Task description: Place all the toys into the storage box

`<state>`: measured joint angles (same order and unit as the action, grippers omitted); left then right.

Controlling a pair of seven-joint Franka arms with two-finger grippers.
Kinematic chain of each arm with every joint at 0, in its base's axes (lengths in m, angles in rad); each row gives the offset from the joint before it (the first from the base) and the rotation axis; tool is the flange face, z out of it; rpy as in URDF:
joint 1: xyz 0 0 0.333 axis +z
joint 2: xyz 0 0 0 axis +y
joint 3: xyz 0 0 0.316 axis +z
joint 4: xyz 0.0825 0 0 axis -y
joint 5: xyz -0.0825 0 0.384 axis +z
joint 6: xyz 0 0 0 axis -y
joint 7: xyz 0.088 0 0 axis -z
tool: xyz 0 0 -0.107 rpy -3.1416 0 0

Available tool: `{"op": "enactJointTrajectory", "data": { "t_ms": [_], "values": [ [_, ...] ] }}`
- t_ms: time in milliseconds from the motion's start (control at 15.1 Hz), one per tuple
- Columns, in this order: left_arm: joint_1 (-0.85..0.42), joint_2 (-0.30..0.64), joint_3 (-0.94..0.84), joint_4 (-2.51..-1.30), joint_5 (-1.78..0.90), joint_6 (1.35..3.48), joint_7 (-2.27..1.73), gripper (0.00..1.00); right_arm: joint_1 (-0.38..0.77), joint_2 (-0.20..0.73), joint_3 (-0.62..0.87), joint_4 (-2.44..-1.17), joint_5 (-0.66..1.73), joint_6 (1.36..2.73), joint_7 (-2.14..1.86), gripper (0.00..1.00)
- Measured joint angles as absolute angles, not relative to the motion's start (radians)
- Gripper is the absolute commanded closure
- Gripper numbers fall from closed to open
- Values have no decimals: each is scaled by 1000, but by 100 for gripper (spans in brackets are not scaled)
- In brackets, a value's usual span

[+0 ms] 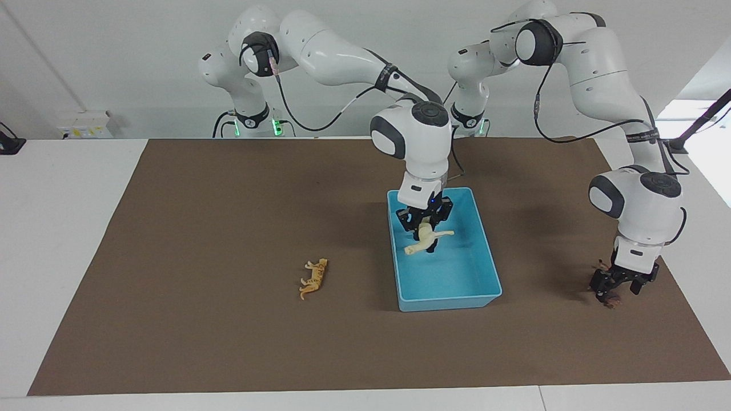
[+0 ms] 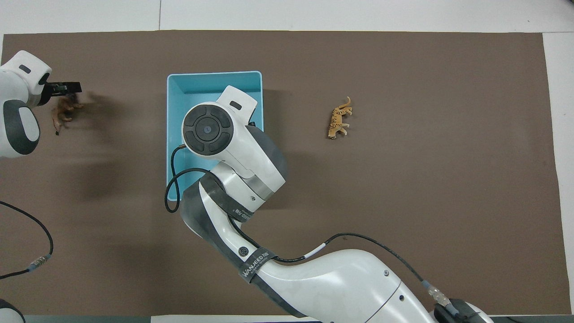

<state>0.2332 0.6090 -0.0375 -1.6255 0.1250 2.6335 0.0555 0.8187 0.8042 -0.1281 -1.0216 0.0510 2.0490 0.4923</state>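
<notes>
The light blue storage box point(image 1: 451, 295) sits mid-table; it also shows in the overhead view point(image 2: 210, 80). My right gripper point(image 1: 425, 238) is shut on the cream-white horse point(image 1: 421, 242) and holds it tilted above the inside of the box; in the overhead view the arm hides the horse. The orange tiger point(image 1: 314, 278) lies on its side on the mat toward the right arm's end point(image 2: 339, 119). My left gripper point(image 1: 618, 292) is open, low at the mat, around the dark brown lion point(image 1: 612, 300) point(image 2: 63, 112). The panda is out of view.
A brown mat point(image 1: 228, 228) covers most of the white table. The lion lies close to the mat's edge at the left arm's end. The right arm's bulk hides the half of the box nearer the robots in the overhead view.
</notes>
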Motion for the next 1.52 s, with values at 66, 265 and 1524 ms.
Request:
{"op": "enactJointTrajectory", "data": {
  "t_ms": [66,265,1524],
  "values": [
    [234,609,-38,-1625,125,2634,55,0,823,804,-128,-1021,51,2052,511,0],
    [233,616,-39,-1626,125,2634,55,31,821,802,-141,-1007,51,2003,526,0],
    [-75,411,-61,-1375,44,1821,-557,83,504,721,-220,-1186,192,1929,632,0]
  ]
}}
